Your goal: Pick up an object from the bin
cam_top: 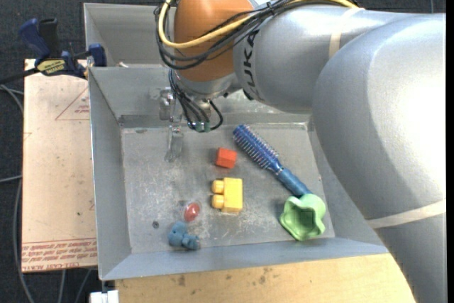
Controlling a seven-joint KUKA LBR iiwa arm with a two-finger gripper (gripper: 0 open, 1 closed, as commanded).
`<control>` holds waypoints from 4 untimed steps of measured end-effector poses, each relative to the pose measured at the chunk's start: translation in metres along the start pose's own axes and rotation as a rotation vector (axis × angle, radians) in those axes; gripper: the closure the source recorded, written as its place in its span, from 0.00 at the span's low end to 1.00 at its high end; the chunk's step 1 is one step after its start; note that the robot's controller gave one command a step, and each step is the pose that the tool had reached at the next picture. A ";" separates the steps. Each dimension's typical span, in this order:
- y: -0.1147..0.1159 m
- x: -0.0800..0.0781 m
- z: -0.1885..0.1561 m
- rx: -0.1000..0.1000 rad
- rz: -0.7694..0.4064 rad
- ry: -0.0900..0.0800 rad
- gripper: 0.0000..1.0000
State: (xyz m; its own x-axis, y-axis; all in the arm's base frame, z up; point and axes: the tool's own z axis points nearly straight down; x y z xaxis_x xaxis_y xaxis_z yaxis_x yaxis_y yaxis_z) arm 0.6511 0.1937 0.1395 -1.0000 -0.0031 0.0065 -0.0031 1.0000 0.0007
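My gripper (173, 140) hangs low over the far left part of the bin floor, under the orange cover, and I see nothing held in it. Nearest to it, a little to the right and nearer, lies a small red cube (225, 158). A yellow studded building block (228, 195) rests just in front of the cube. A blue hairbrush (266, 156) lies slantwise to the right of the cube, its bristled head toward the far side.
A crumpled green cup-shaped thing (303, 216) sits in the near right corner by the brush handle. A small red bead (191, 211) and a blue lumpy toy (182, 236) lie near the front wall. The big arm overhangs the bin's right side.
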 end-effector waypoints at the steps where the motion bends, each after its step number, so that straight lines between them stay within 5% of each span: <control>1: -0.011 0.144 -0.018 0.001 -0.075 -0.001 0.00; 2: -0.045 0.164 0.073 -0.001 0.037 -0.012 0.00; 3: -0.043 0.166 0.070 -0.001 0.034 -0.006 1.00; 4: 0.003 0.127 0.057 -0.001 -0.292 -0.012 1.00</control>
State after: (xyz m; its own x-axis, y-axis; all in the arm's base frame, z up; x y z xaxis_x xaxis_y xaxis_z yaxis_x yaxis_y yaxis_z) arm 0.5241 0.1963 0.0836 -0.9569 -0.2905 -0.0059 -0.2905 0.9569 0.0022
